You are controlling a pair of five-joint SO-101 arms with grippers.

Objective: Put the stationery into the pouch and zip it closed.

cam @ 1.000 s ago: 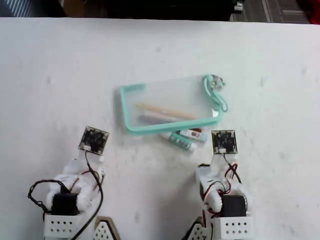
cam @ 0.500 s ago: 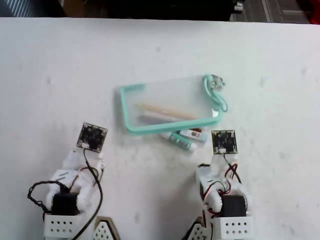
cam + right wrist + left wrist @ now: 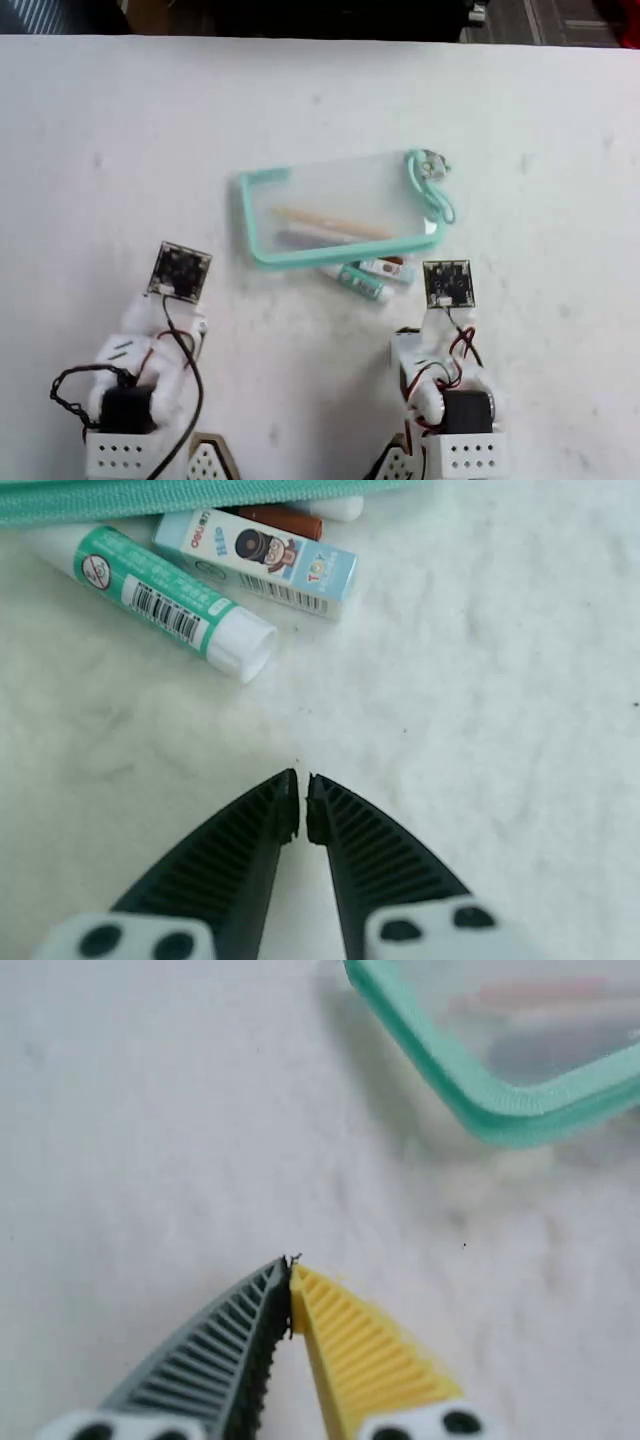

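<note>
The pouch (image 3: 340,215) lies flat in the middle of the table (image 3: 120,120). 2 long things show inside it, 1 orange and 1 dark. A glue stick (image 3: 150,595) and an eraser (image 3: 255,560) lie side by side on the table, just beside the pouch's near edge. The right gripper (image 3: 302,805) is near them, tips almost together, holding nothing. The left gripper (image 3: 290,1280) is near a pouch corner, not touching it, tips pressed together, holding nothing.
</note>
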